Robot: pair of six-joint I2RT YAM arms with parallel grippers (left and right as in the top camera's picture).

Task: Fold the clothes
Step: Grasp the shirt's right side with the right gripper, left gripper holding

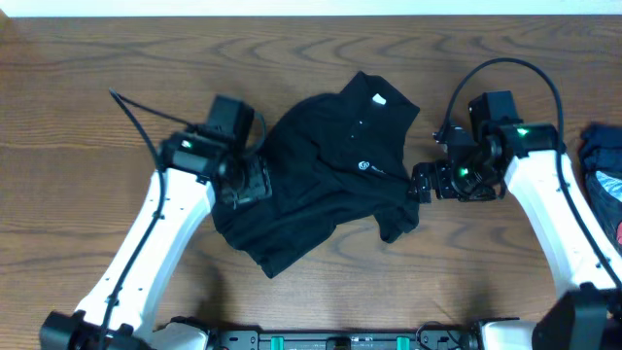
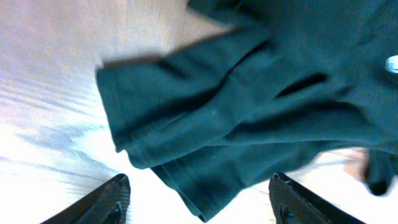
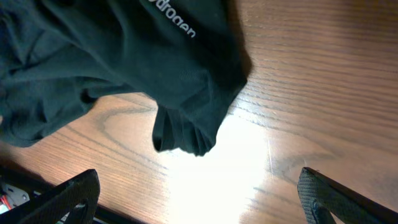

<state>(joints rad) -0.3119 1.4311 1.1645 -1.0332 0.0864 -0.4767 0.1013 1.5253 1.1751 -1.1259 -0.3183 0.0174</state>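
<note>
The left end effector is partly open and holds nothing, at the left edge of the black top. The top lies slanted on the tabletop, its collar pointing up and right. The right end effector, by the top's right edge, is wide open and empty.

Brown wood-grain table fills view; bright glare on surface (2 wrist views); pale strip beyond far edge.
</note>
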